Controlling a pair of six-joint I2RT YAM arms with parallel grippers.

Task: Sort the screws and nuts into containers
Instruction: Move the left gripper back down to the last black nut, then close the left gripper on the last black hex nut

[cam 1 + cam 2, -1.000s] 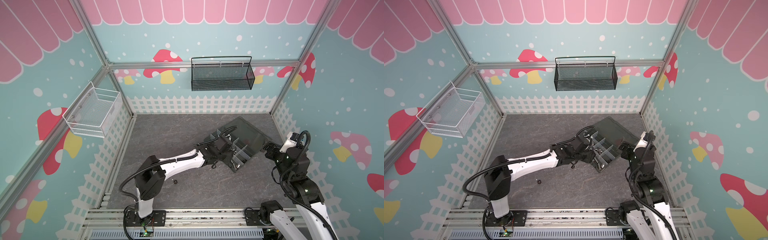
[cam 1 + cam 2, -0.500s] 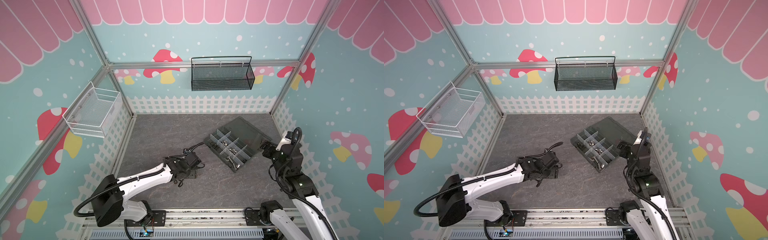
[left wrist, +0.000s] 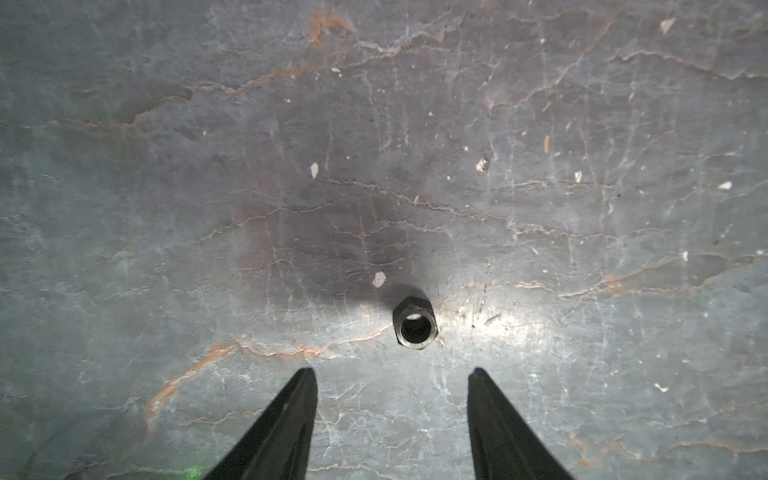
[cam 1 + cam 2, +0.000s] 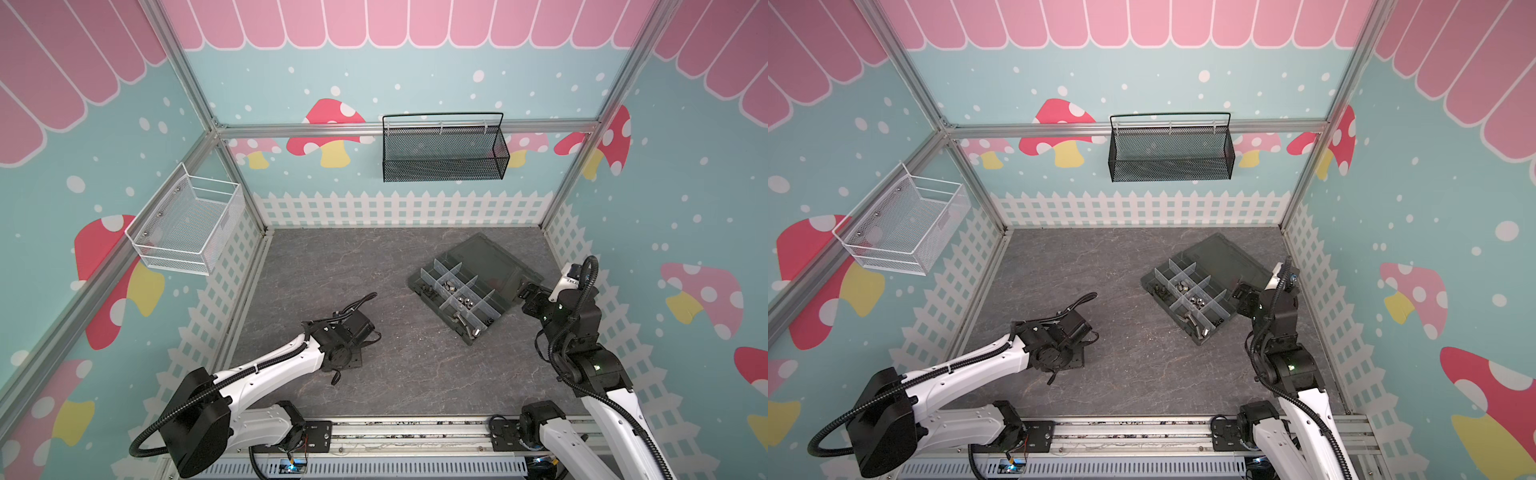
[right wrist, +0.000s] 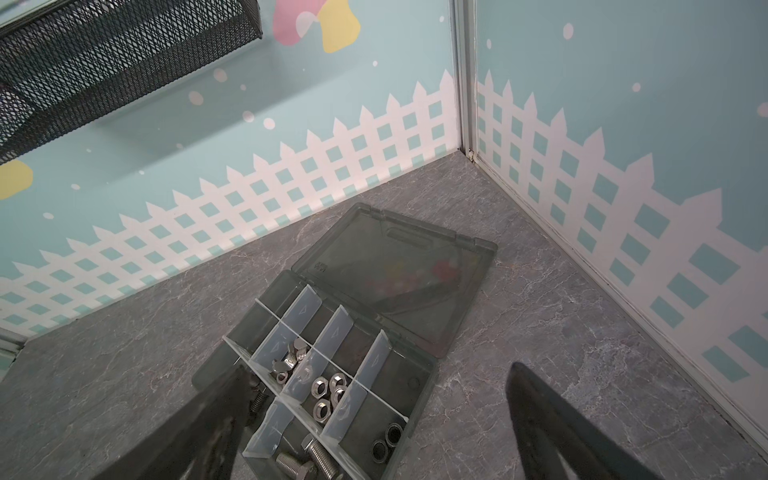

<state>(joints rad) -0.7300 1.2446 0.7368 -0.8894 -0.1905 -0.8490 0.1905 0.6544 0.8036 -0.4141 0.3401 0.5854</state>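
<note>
Lining up the left gripper (image 3: 391,372) on the only loose piece I can see: a small black hexagonal nut (image 3: 414,324) lying flat, hole up, on the grey stone-look tabletop (image 3: 166,145). The jaws stand partly apart with nothing between them. The nut sits just past the fingertips, a bit off-centre toward one finger.

My plan, for what it's worth: nudge forward and sideways until the nut is dead centre, come straight down to the table, then close slowly on two opposite flats. Pinch the corners and I reckon it skates away.

The right gripper (image 5: 376,368) hangs wide and empty just beside the dark grey translucent plastic organizer box (image 5: 395,266), which has its lid open flat and is well apart from that nut.

Counts from the wrist views:
- One black nut on the table.
- In the compartments, two black nuts (image 5: 392,433) together.
- Four shiny silver nuts (image 5: 322,408) in the next one.
- Two longer silver screws (image 5: 320,455) in another.
- A small heap of short silver screws (image 5: 291,359) that I can't count cleanly.

One finger hides part of the box.
</note>
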